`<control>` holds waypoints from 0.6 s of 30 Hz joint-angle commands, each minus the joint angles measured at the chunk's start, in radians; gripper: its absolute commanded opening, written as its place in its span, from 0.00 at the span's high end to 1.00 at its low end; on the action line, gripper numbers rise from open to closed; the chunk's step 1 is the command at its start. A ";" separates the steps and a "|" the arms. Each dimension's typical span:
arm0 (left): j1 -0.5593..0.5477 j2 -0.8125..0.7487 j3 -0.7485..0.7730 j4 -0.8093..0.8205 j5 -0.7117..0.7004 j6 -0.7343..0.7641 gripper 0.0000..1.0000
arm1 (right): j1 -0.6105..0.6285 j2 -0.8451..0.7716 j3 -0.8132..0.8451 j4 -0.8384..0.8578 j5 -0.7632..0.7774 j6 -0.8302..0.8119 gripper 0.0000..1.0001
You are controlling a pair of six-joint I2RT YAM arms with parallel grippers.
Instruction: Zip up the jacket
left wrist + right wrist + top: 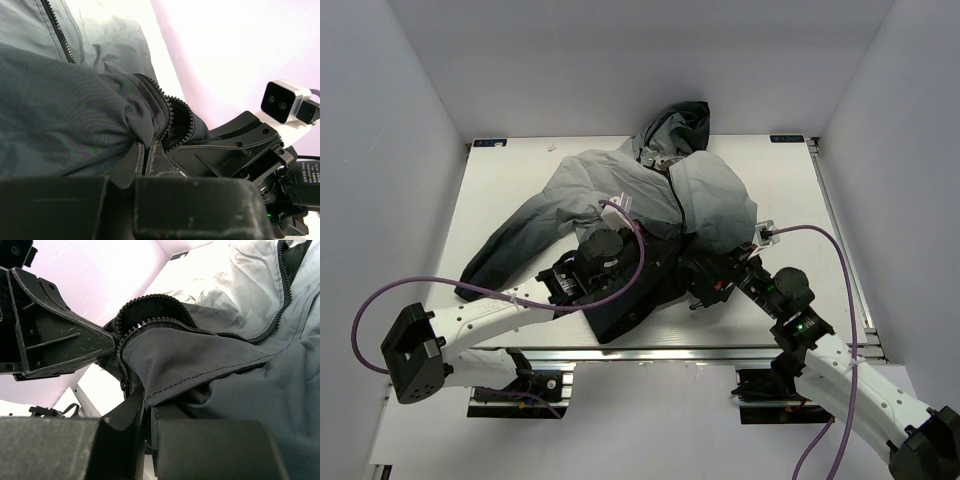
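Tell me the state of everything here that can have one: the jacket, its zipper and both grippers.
jacket: lying rumpled, front open
zipper: unzipped, tooth rows apart
left gripper: shut on jacket fabric beside the zipper
right gripper: shut on jacket fabric beside the zipper

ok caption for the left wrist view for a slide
The left gripper shut on the jacket hem, right beside its zipper teeth

White table [520, 190] boxed in by pale walls [640, 60]
Even, soft light falls on the flat white top; a metal rail [650, 352] edges its near side, and a small dark label [490, 142] sits at each far corner.
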 commanded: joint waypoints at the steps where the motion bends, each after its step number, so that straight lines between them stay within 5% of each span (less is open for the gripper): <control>1: 0.005 -0.016 -0.002 0.025 0.015 0.002 1.00 | 0.003 -0.017 -0.004 0.093 0.016 0.011 1.00; 18: 0.005 0.007 0.007 0.024 0.044 0.004 1.00 | 0.003 -0.010 -0.016 0.129 0.039 0.032 1.00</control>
